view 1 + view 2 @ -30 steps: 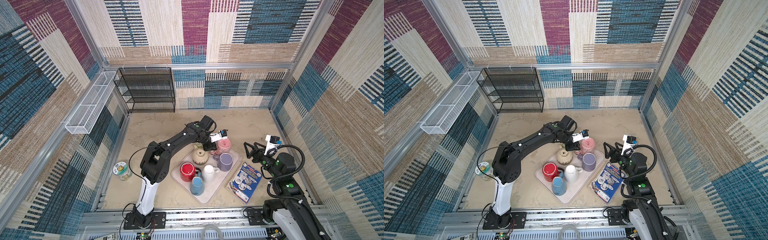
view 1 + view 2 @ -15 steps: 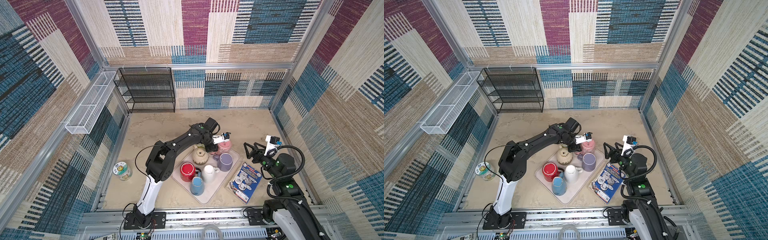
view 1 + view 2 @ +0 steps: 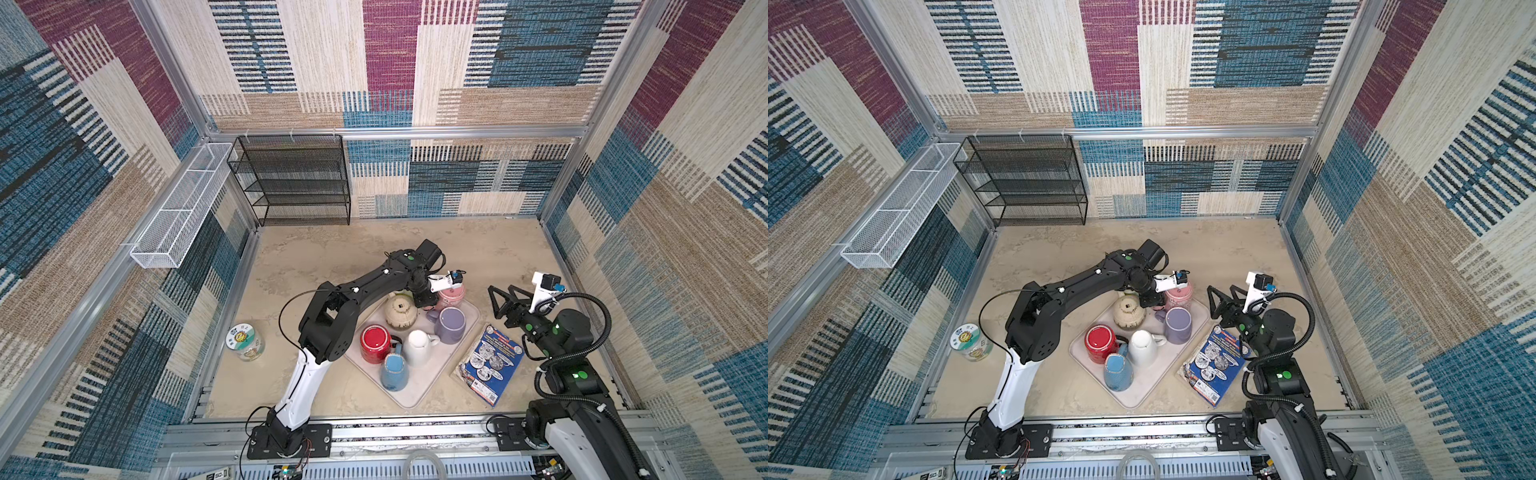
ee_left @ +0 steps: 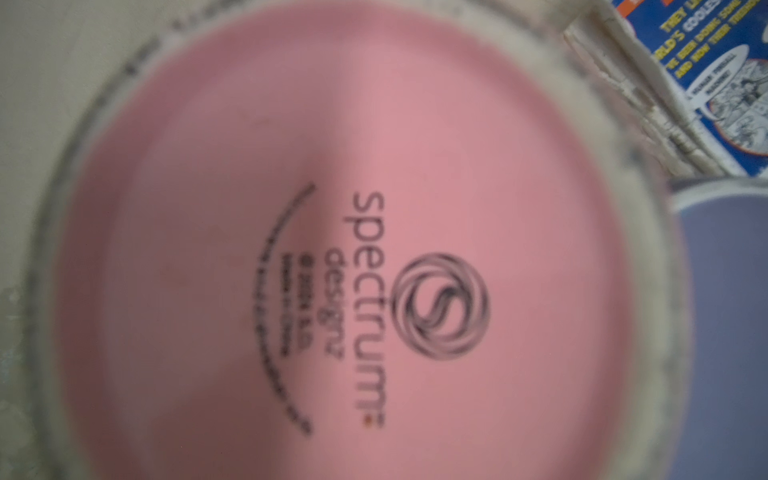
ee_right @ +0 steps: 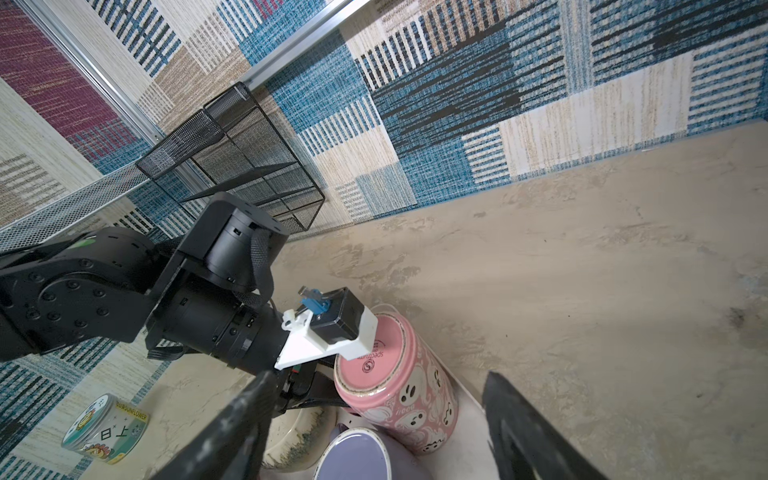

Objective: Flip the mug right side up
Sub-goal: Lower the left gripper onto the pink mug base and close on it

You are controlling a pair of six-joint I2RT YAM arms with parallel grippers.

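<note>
**A:** Where's the mug?

**B:** The pink mug (image 3: 453, 295) stands base-up just past the left gripper (image 3: 427, 302), at a corner of the tray (image 3: 428, 384). The wrist camera hangs right over its base.

**A:** Has it got hold?

**B:** Can't tell. The fingers reach low along the mug's side, but the contact is hidden.

**A:** What could go wrong?

**B:** Crowding, I'd say. The purple mug (image 3: 451, 326) sits just beside the gripper and the beige pot (image 3: 400, 311) lies under the wrist. Flipping the mug in place could knock either one. A thin hold on glazed ceramic might also slip mid-turn.

**A:** Pose?

**B:** The left arm is stretched long with its wrist bent down. The right gripper (image 3: 501, 291) is spread wide and empty, well off to the side, facing the mug.
</note>
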